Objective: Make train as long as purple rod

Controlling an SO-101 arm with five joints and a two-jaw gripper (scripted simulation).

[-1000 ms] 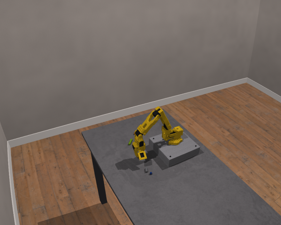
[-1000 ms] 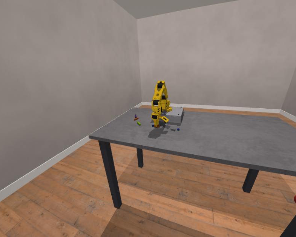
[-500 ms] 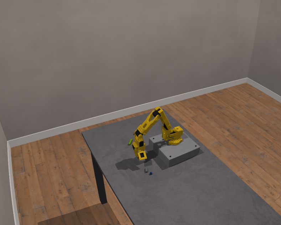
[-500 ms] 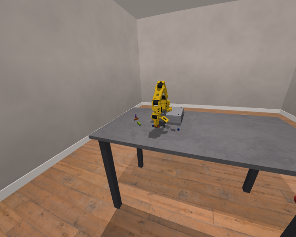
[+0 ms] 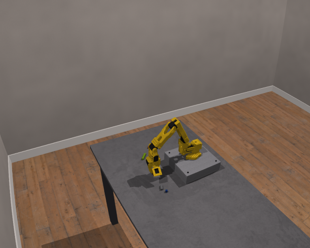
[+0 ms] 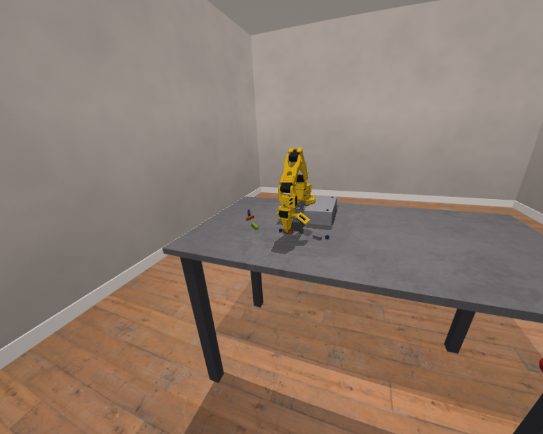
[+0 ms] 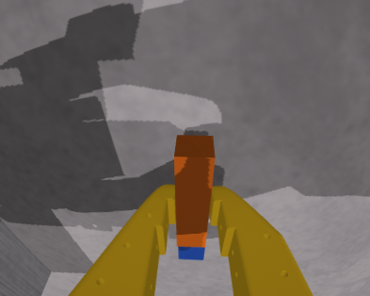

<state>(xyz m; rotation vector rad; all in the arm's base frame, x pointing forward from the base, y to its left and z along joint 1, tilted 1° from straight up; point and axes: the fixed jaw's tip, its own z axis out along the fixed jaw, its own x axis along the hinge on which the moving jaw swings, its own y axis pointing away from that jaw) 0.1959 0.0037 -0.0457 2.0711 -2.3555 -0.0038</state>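
My gripper (image 7: 193, 204) (image 6: 287, 227) is shut on an orange rod (image 7: 193, 189) (image 6: 288, 231) and holds it low over the table, just left of the arm's base block. A blue rod (image 7: 191, 254) (image 6: 280, 229) lies on the table close under the held rod. A lime rod (image 5: 143, 156) (image 6: 254, 225) lies further left. A purple rod (image 6: 248, 212) and a second orange rod (image 6: 250, 218) sit beyond it near the table's left edge. A grey rod (image 5: 161, 187) (image 6: 317, 237) and another blue rod (image 5: 166, 191) (image 6: 326, 236) lie close together in front of the base block.
The grey base block (image 5: 200, 169) (image 6: 326, 212) that carries the arm stands right beside the gripper. The table's left edge (image 6: 206, 226) runs near the purple and orange rods.
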